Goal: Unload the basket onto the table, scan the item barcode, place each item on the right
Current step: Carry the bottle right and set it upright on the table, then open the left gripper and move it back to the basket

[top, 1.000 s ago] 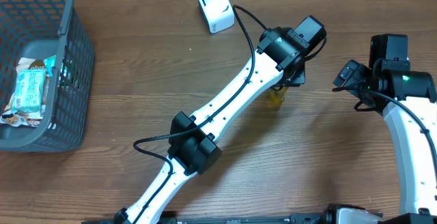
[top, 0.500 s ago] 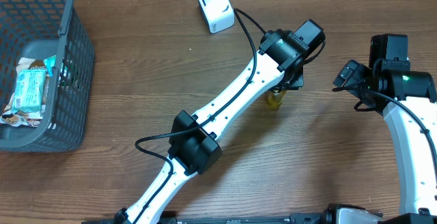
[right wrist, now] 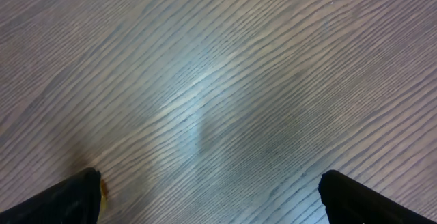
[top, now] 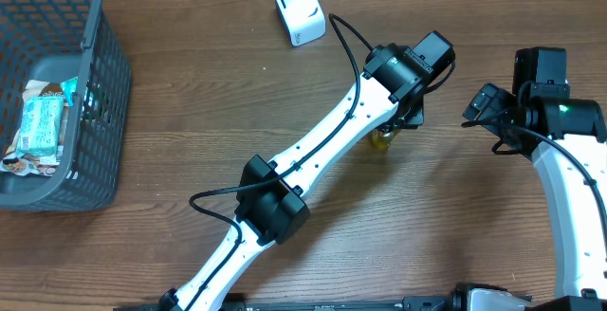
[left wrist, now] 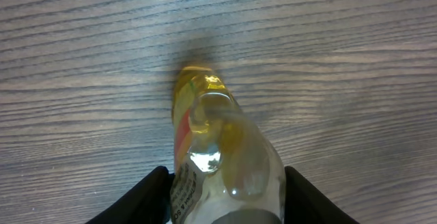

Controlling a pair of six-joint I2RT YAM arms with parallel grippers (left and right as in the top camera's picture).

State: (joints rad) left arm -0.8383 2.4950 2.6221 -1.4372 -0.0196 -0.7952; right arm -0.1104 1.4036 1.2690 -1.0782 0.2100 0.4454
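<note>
The item is a small clear bottle of yellow liquid (left wrist: pixel 222 145) with a printed label on its left side. In the overhead view only a yellow part of the bottle (top: pixel 381 139) shows under my left arm. My left gripper (left wrist: pixel 225 186) is opening around the bottle, a black finger at each side, with the bottle's far end down by the wooden table (left wrist: pixel 82 60). The white barcode scanner (top: pixel 300 11) stands at the back of the table, apart from the bottle. My right gripper (right wrist: pixel 215 197) hangs open over bare wood at the right, its fingers (right wrist: pixel 75 197) wide apart.
A grey plastic basket (top: pixel 100 83) stands at the left edge and holds packaged snacks (top: pixel 43 126). The left arm's black cable (top: pixel 341 36) loops near the scanner. The right arm (top: pixel 569 188) runs along the right side.
My left gripper has barely shifted. The right arm has not moved.
</note>
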